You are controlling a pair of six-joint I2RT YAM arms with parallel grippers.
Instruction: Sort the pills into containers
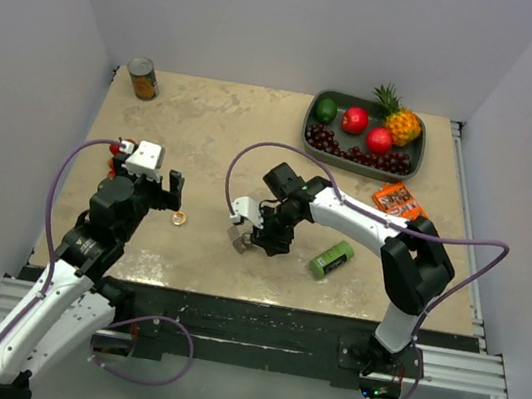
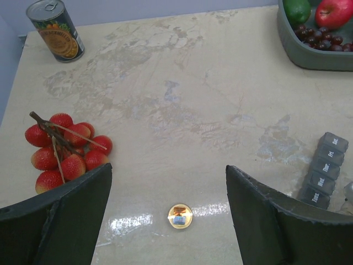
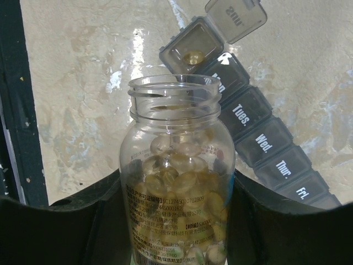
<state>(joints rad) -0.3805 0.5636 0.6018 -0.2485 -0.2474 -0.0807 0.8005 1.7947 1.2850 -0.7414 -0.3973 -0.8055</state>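
My right gripper point(image 3: 176, 221), angled low over the table, pinches a clear, uncapped plastic bottle point(image 3: 177, 138) full of glossy amber pills point(image 3: 185, 179), its threaded mouth just short of the grey container strip point(image 3: 259, 143). The strip's end lid stands open with one pill inside. Left of the strip, my left gripper point(image 2: 168, 171) hangs spread above a small round gold cap point(image 2: 180, 216).

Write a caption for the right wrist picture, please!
Right gripper holds an uncapped bottle of yellowish pills near the grey pill organizer, whose Sunday compartment is open with one pill inside.
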